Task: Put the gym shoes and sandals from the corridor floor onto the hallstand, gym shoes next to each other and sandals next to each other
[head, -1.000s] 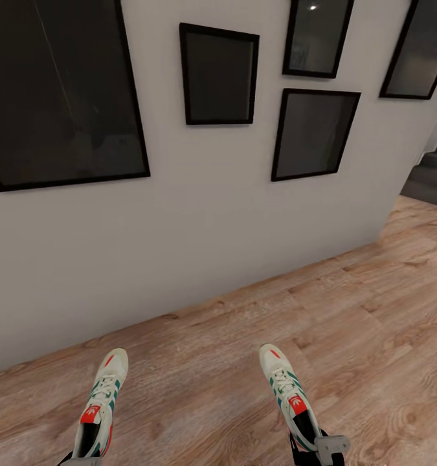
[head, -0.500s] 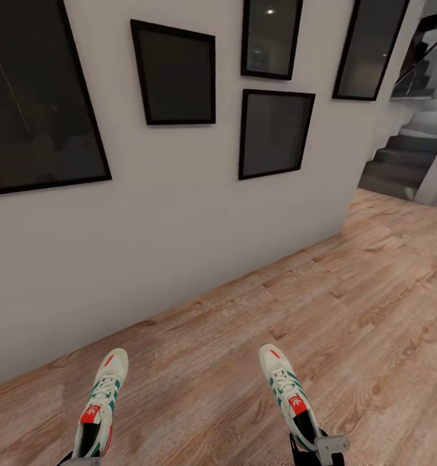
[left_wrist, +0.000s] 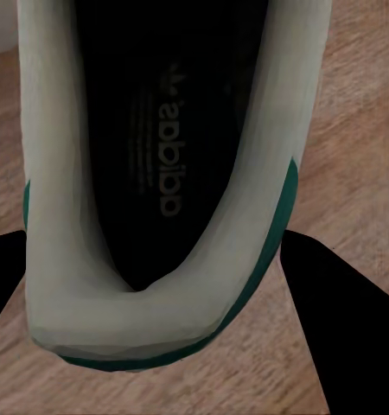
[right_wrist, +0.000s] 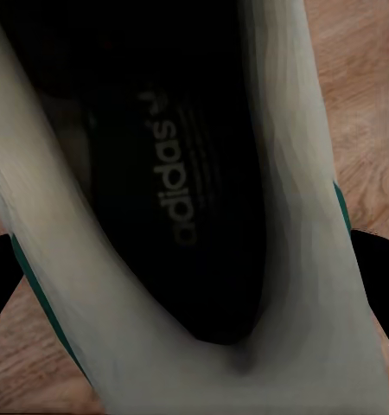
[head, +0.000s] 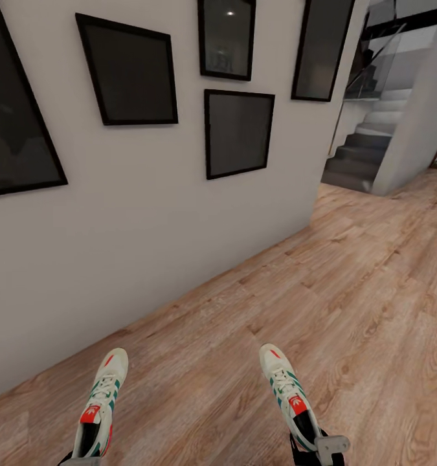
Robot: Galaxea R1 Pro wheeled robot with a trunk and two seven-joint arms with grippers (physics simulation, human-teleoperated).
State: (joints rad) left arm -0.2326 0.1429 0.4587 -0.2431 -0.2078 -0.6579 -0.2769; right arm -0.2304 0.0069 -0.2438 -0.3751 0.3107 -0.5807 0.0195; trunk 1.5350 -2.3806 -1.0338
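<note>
- Each arm has one gym shoe. The left shoe [head: 100, 404] sits with its heel between the left jaws [left_wrist: 151, 346], and the right shoe [head: 288, 393] sits the same way in the right jaws [right_wrist: 194, 328]. Both toes point away from the jaws, up off the floor [head: 347, 304].
- Both sets of jaws are closed onto the heel collar, with a dark finger [left_wrist: 333, 303] pressed against each side.
- The shoes look light, and the upper is probably soft and squashy. The heel counter is the stiffest bit, so that's a decent place to pinch. They're held at one end only, so the toe could sag or swing.
- Writing: "adidas" with a trefoil is printed on the insole, readable in both wrist views. There's a red tongue label [head: 297, 404] too, but its text is too small to read.
- No rack in sight, just a wall with dark frames [head: 239, 133] and stairs [head: 364, 155].
</note>
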